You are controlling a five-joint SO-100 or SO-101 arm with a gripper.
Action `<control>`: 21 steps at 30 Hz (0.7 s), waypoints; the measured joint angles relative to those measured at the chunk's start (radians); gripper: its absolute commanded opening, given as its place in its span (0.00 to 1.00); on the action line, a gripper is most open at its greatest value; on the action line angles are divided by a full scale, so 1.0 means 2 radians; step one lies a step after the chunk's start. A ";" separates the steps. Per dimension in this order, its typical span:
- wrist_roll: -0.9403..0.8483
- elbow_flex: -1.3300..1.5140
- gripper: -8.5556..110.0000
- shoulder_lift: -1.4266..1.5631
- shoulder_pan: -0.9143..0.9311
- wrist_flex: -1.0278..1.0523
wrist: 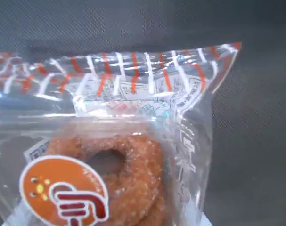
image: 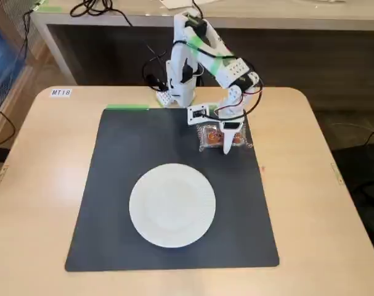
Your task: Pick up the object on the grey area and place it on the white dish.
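White and pointing down, the tool (image: 227, 147) sits right on top of the snack (image: 222, 137); I cannot tell how wide it is open or if it grips. The snack lies on the grey mat (image: 113, 203), near its far right side, apart from the white plate (image: 172, 205). Close up, the clear wrapper (wrist: 133, 89) has red stripes, tiny print too small to read and a round orange sticker (wrist: 62, 195). A label (image: 61, 92) on the table (image: 45, 160) says MT18.

White arm folded forward, tool (image: 227, 147) pointed straight down, jaw state unclear.
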 measured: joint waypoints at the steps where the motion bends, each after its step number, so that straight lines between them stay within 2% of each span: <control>1: -0.001 0.003 0.30 0.000 0.002 -0.003; 6: -0.005 0.017 0.19 0.004 0.002 -0.026; 15: -0.044 0.025 0.22 0.028 0.004 -0.050; 21: -0.092 0.025 0.18 0.098 0.007 -0.109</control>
